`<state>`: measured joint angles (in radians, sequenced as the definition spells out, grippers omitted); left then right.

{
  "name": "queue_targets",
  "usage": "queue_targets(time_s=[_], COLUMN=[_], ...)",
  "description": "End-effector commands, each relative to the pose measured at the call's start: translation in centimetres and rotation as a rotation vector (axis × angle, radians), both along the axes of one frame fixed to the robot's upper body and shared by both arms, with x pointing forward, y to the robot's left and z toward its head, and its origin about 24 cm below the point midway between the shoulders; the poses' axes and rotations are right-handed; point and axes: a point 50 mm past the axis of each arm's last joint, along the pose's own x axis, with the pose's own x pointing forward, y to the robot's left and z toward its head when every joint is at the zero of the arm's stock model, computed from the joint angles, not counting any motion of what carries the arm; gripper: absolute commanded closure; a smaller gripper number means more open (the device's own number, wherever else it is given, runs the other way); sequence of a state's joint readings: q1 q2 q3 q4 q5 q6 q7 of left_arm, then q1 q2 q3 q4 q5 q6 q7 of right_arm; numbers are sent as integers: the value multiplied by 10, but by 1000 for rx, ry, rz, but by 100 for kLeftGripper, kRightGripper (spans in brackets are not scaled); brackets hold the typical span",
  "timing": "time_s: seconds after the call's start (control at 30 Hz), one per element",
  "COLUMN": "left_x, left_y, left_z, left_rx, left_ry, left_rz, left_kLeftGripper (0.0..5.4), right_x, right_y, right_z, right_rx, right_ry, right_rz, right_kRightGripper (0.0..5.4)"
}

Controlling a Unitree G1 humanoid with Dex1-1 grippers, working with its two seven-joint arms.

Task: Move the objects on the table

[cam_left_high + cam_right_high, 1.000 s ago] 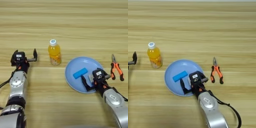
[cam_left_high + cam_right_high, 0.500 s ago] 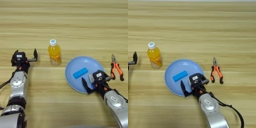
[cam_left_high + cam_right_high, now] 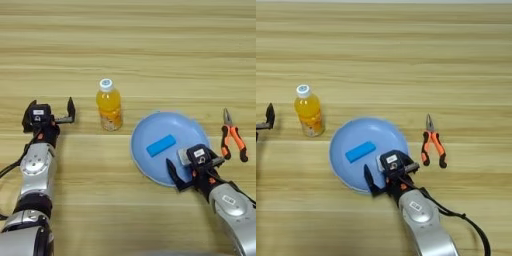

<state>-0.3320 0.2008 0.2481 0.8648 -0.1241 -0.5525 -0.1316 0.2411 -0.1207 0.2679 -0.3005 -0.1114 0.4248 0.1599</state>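
While the left pincer [image 3: 51, 111] rests at the left side of the worktop [image 3: 150, 55], its two black fingers stand spread apart with nothing between them — one fingertip [image 3: 71, 106] points away from the robot. That bottle [image 3: 109, 105], clear with orange drink and a white cap, stands upright just to the right of the left pincer, apart from it and not touching the plate. Further right lies the round light-blue plate [image 3: 172, 131], flat on the wood. On it sits a small blue flat block [image 3: 161, 145], lying at a slant a little left of the plate's middle. A pale grey square piece [image 3: 183, 156] shows at the plate's near right part, right against the right pincer; whether it is a loose block or part of the pincer cannot be told. The right pincer [image 3: 192, 169] sits over the near right rim of the plate, its fingers open — one dark finger [image 3: 172, 176] reaches down left across the rim. Right of the plate, clear of it, lie pliers [image 3: 231, 137] with orange and black handles, their tips pointing away from the robot.
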Motion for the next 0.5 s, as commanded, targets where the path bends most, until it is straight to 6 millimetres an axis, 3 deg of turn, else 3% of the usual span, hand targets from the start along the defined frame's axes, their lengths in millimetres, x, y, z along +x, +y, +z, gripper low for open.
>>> queue_targets(time_s=[0.03, 0.5], left_x=[0, -1], left_y=[-3, -2], left_z=[-1, -1], left_rx=[-4, -2], left_ry=[3, 2], left_rz=[-1, -3], left_kLeftGripper=[0, 0], right_x=[-2, -1], right_y=[-3, -2], right_z=[-5, -5], right_rx=[-17, -1], right_ry=[36, 32], right_rz=[-9, -16], right_kRightGripper=[80, 282])
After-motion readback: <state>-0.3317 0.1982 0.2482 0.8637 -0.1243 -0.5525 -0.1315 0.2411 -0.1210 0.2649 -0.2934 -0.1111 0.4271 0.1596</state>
